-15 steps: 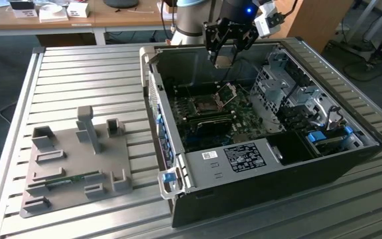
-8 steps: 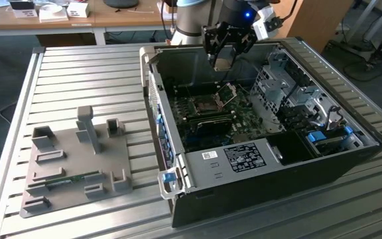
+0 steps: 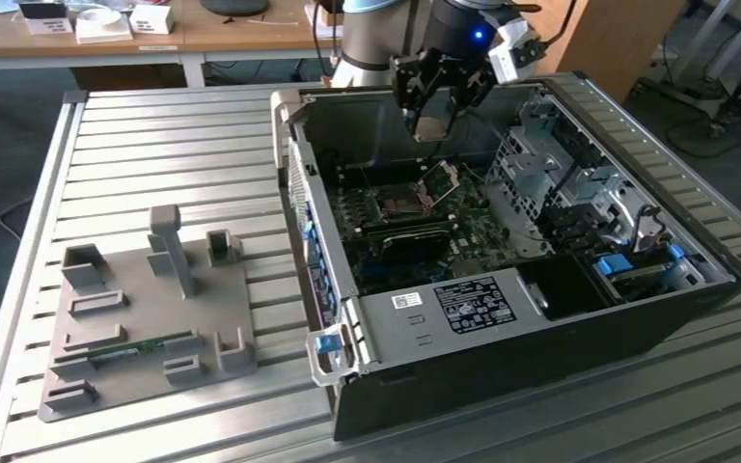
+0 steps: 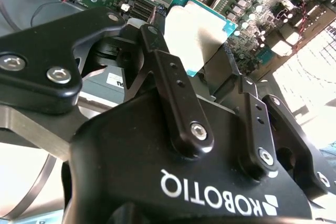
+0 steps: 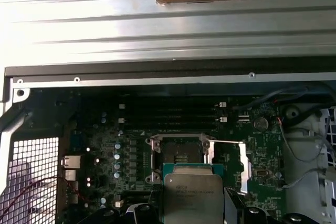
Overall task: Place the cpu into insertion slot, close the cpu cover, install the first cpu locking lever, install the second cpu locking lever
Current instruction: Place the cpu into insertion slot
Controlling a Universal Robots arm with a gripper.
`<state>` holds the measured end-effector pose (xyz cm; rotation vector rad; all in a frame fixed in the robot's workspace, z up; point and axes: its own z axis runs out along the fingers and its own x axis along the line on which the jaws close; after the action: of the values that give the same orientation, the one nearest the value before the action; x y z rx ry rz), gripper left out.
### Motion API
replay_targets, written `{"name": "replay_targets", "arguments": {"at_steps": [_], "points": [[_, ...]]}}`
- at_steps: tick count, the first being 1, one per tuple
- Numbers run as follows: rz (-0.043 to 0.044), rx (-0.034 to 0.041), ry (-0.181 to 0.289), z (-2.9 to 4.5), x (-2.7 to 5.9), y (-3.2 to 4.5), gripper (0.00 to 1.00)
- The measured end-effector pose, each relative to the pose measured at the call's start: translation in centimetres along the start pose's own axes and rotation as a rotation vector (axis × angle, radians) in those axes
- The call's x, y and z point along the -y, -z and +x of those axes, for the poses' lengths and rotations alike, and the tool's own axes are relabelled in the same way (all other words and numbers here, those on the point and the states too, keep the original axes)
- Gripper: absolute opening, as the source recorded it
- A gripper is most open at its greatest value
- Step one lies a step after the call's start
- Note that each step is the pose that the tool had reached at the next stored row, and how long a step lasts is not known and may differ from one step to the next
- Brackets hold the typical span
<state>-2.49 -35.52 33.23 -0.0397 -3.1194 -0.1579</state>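
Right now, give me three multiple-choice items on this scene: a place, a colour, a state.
1. The motherboard is: A green; B red; C white.
2. The cpu is: A flat on the motherboard; B in the gripper; C under the cpu cover.
3. The cpu cover is: A shut flat; B detached; C tilted up, open.
A, green board in both wrist views; B, fingers clamp it in the second wrist view; C, it stands raised in the exterior view.
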Motion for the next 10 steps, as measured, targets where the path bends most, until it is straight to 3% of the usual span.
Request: {"name": "replay_targets", "arguments": {"at_steps": [10], "points": [[-0.0007,-0.0002,0.0,-0.01,0.04,-0.38,0.54]]}}
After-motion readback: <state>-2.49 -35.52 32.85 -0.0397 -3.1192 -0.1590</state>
